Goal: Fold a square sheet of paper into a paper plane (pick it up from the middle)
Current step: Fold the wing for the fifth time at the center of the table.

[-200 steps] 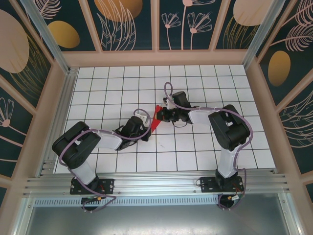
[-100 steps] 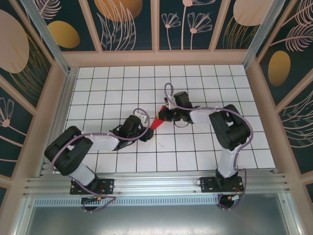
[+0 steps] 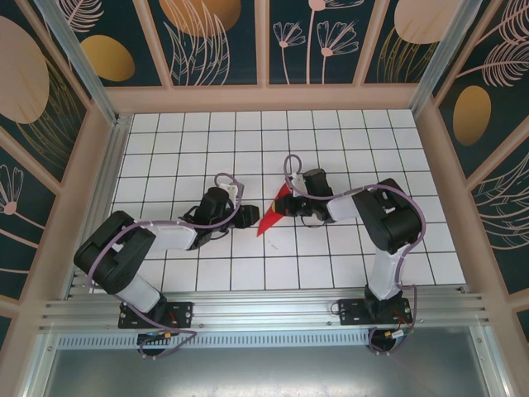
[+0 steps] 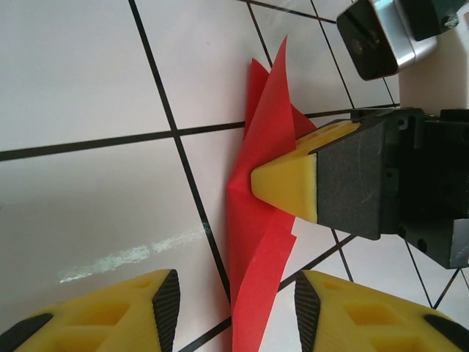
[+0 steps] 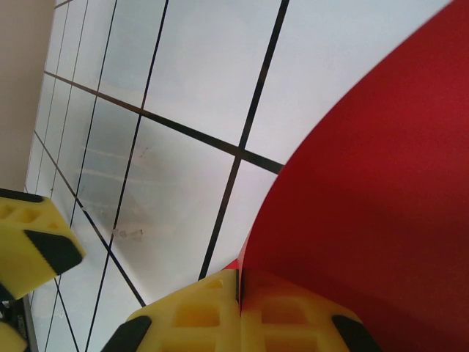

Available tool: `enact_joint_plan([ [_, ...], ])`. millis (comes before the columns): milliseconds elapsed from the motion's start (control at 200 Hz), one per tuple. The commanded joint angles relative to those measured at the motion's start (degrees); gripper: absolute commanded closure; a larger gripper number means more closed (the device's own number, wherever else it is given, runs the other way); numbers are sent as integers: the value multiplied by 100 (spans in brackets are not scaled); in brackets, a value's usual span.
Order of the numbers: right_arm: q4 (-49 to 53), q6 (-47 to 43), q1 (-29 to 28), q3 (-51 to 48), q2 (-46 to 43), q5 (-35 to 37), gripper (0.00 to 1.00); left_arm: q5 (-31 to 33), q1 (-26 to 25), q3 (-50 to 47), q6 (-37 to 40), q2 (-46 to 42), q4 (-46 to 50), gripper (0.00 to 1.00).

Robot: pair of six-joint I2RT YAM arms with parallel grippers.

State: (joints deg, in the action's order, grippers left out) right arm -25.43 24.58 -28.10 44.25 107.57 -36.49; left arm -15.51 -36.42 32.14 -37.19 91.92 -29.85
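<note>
The red sheet of paper (image 3: 269, 217) is folded into a slim, pointed, dart-like shape at the middle of the table. It slants from the right gripper down towards the near side. My right gripper (image 3: 286, 203) is shut on its upper end; the yellow fingertips (image 5: 239, 293) pinch the red paper (image 5: 366, 183) along a crease. My left gripper (image 3: 246, 217) is just left of the paper and open. Its pads (image 4: 165, 304) stand apart on either side of the paper's lower flap (image 4: 264, 242) without touching it. The right gripper's yellow fingers (image 4: 289, 183) show there clamped on the fold.
White gridded tabletop (image 3: 347, 149) with dark, patterned, pale-framed walls (image 3: 273, 98) at the back and sides. An aluminium rail (image 3: 264, 310) runs along the near edge by the arm bases. The left gripper's finger (image 5: 29, 246) shows at the right wrist view's lower left.
The left gripper has opened, let go of the paper and risen a little. The right gripper keeps hold; the paper now slants down towards the near side.
</note>
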Motion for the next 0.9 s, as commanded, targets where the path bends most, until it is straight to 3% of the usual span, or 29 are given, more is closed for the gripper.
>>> enact_joint_plan([
  [0, -644, 206, 43, -109, -310, -192, 94, -257, 7, 31, -50, 151, -346, 51],
  [255, -665, 406, 50, 10, -327, -183, 94, -157, -190, 33, 647, 474, -83, 53],
  [721, -665, 513, 58, 84, -329, -183, 94, 338, -404, 218, 1009, 789, 386, 80],
  [896, -674, 543, 64, 99, -360, -150, 94, 351, -476, 214, 1116, 750, 539, 78],
])
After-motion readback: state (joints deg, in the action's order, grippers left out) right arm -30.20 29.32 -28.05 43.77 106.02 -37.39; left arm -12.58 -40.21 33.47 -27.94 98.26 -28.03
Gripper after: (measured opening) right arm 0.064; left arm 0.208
